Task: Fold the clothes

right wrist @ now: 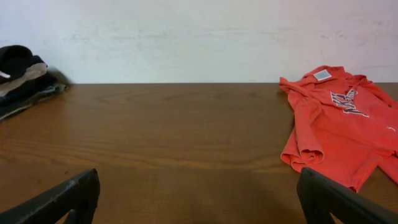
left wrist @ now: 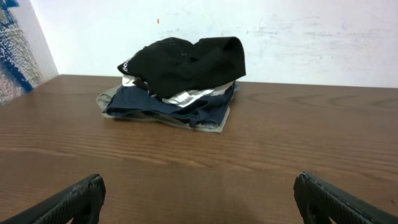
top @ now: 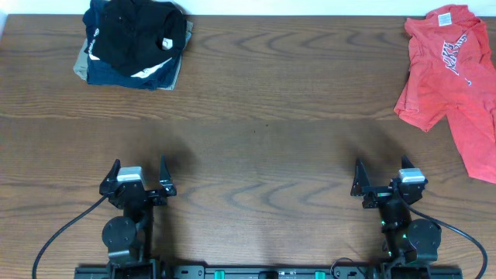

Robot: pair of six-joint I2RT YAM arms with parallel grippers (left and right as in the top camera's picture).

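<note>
The red-orange T-shirt [top: 453,74] lies spread and rumpled at the far right of the table, with white lettering and a white neck label. It also shows in the right wrist view [right wrist: 342,127], ahead and to the right. My left gripper [top: 138,177] is open and empty near the front left edge; its fingers frame bare wood in the left wrist view [left wrist: 199,193]. My right gripper [top: 384,180] is open and empty near the front right, well short of the shirt; it also shows in the right wrist view [right wrist: 199,193].
A stack of folded black, navy and tan garments [top: 133,43] sits at the far left corner, also in the left wrist view [left wrist: 180,78] and at the left edge of the right wrist view [right wrist: 22,78]. The wooden table [top: 263,116] meets a white wall at the back.
</note>
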